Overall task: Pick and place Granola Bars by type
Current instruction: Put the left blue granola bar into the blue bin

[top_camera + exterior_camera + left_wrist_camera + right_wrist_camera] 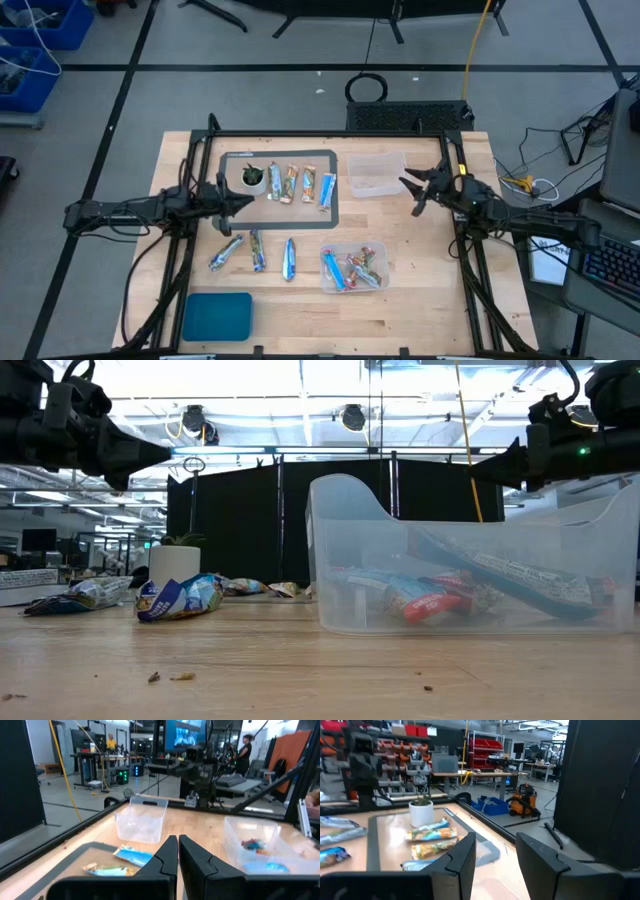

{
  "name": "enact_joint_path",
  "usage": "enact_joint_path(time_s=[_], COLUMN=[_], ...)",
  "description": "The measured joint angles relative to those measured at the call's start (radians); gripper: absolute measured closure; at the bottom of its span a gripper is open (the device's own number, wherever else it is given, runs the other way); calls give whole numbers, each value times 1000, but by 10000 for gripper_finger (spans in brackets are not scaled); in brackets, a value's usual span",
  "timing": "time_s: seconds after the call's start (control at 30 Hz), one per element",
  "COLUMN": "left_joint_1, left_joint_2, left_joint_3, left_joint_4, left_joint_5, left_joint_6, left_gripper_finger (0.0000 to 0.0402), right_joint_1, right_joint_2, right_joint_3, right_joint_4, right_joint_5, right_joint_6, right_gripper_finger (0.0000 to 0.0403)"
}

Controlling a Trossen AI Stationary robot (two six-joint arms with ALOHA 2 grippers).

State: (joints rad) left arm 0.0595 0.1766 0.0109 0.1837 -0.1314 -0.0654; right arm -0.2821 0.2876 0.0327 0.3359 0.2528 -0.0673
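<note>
High view — several Granola Bars [297,184] lie sorted on the grey tray [336,205], some in the near tub [327,274], three loose mid-table [288,258]; far tub [375,176] looks empty, left gripper [243,199] closed on nothing, right gripper [410,196] spread — roughly half done.

Bare wood between tray [334,190] and loose bars [257,250]; both hands aloft.

The table [300,300] is seen whole from straight above in the high view, both arms entering from the frame's sides. In the low view the scene is taken level from the tabletop, very near a clear bin [470,560] filling the frame's right half, with the room behind. The left wrist view is directed across the table toward the right arm, an empty bin [141,821] at centre. The right wrist view faces the opposite way, over the tray [380,827]. The tray's bars [300,184] are shared by both wrist views and the high view.
</note>
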Motion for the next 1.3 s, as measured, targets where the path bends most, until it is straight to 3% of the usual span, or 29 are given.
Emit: enact_joint_path(time_s=[0.37, 0.57, 0.83, 1.03, 1.3], left_joint_1=[0, 0, 0, 0, -4], left_joint_2=[0, 0, 0, 0, 0], left_joint_3=[0, 0, 0, 0, 16], left_joint_4=[-70, -103, -107, -107, -130], left_joint_5=[1, 0, 0, -1, 19], left_joint_6=[-21, -6, 2, -97, -320], left_gripper_finger=[378, 378, 378, 378, 378], right_joint_1=[0, 1, 0, 0, 0], right_joint_2=[-173, -203, -203, -202, -202], right_joint_3=[-18, -18, -18, -18, -18], right_joint_4=[-106, -211, -263, -266, -266], right_joint_5=[-54, -194, -144, -123, -123], right_joint_6=[42, 90, 140, 286, 291], right_gripper_finger=[273, 273, 273, 273, 273])
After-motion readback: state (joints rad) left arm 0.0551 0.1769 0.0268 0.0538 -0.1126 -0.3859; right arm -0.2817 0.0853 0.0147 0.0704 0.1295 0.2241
